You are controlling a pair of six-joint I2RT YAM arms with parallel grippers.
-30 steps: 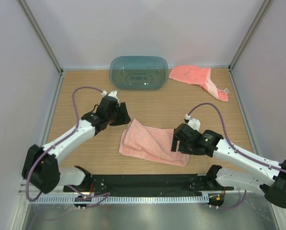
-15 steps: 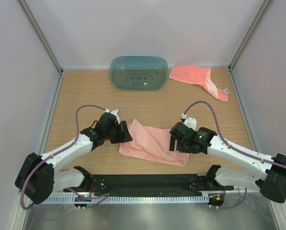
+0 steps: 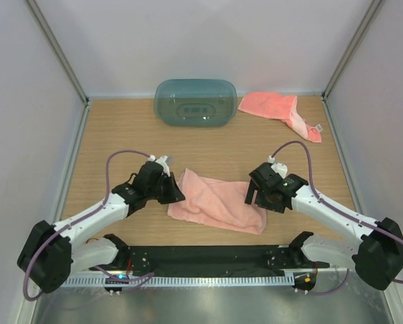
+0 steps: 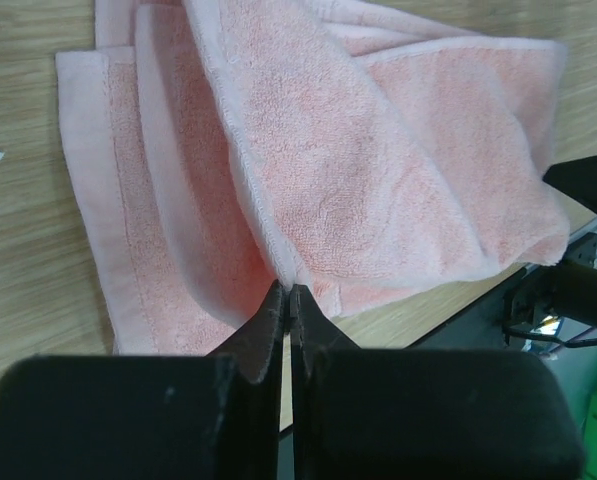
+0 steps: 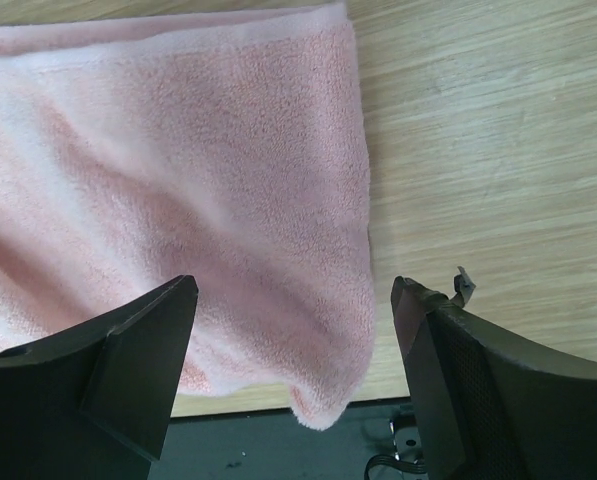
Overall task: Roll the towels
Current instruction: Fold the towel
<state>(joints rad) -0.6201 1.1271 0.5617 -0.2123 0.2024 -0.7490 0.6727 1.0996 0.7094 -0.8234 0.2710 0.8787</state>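
- left end effector [image 4: 286, 300] just snapped together, pinching the top fold edge of the near towel [image 3: 218, 202], front-centre of the counter [image 3: 120, 135]
- right end effector [image 5: 293, 310]: jaws apart, straddling its right end, no grip
- looks ready to start rolling; second towel [image 3: 272, 108] waits back right

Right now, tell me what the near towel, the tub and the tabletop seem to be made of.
The near towel: soft terry cloth, likely cotton, matte; looped nap and a flat woven border show.
The tub: translucent teal plastic, glossy; shapes show through its tinted shell.
The tabletop: wood or wood-look laminate, smooth satin; straight grain lines, which of the two I cannot tell.
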